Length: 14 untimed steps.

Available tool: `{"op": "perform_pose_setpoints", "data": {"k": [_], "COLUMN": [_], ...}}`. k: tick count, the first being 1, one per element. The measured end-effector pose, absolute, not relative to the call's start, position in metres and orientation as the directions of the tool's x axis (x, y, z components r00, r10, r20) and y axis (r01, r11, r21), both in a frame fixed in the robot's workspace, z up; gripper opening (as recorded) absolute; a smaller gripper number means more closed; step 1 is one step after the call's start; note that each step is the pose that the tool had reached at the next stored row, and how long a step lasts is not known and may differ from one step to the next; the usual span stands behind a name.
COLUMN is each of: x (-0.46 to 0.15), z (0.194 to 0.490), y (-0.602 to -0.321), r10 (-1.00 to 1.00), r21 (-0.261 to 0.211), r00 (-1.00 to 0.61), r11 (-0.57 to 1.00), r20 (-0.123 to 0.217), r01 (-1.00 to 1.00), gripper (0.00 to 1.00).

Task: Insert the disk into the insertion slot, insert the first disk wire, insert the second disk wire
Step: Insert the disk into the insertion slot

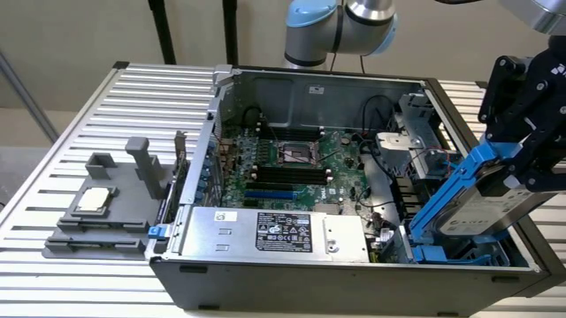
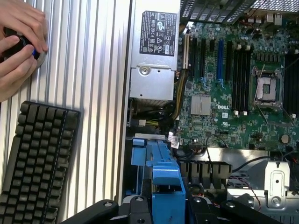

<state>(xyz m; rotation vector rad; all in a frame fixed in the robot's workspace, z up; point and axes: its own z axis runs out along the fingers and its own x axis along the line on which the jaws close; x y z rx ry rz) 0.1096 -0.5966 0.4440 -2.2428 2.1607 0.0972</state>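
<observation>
**Jaws:** closed on the disk (image 1: pixel 482 209), gripping its upper end; its blue carrier frame (image 2: pixel 163 175) sits between them in the wrist view.
**Disk:** tilted, lower end just above the slot (image 1: pixel 442 254) at the case corner on the exterior view's right; not seated.
**Step, by judgement:** disk insertion, first of three (no wire work apparent).
**Need:** frame squared to the slot's blue tabs.
**Nearby:** power supply (image 1: pixel 274 232), motherboard (image 1: pixel 292 165), and loose black wires (image 1: pixel 382 165) beside the slot, a likely snag.
**Off-case:** keyboard (image 2: pixel 39 158) and a person's hand (image 2: pixel 16 46) on the counter (image 2: pixel 93 70).
</observation>
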Motion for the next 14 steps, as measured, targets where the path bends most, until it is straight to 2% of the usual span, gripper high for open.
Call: {"op": "perform_pose_setpoints", "data": {"k": [14], "x": [0.1096], "z": [0.4379], "y": [-0.5966], "r10": [-0.997], "r21": [0.022], "r00": [0.037], "r11": [-0.038], "r20": [-0.065], "r01": [-0.999], "gripper": [0.32]}}
